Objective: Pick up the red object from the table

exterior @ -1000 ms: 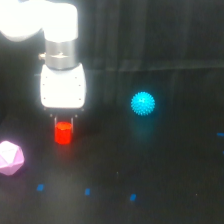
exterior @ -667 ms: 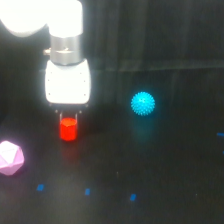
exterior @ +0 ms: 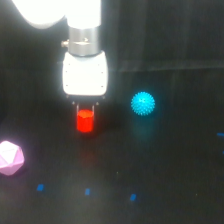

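Observation:
The red object point(exterior: 85, 121), a small bright red-orange block, hangs just under the white gripper body in the exterior view. My gripper point(exterior: 85, 112) points straight down and is shut on the block's top, with its short dark fingers on either side. The block's lower part shows below the fingers, over the dark table point(exterior: 165, 165). I cannot tell how high it is above the surface.
A cyan spiky ball point(exterior: 143, 103) lies to the exterior view's right of the gripper. A pink faceted polyhedron point(exterior: 10, 158) sits at the lower left edge. Small blue marks point(exterior: 87, 191) dot the table near the front.
The gripper and the red object have moved together toward the exterior view's right and slightly upward. The cyan ball and the pink polyhedron have stayed put.

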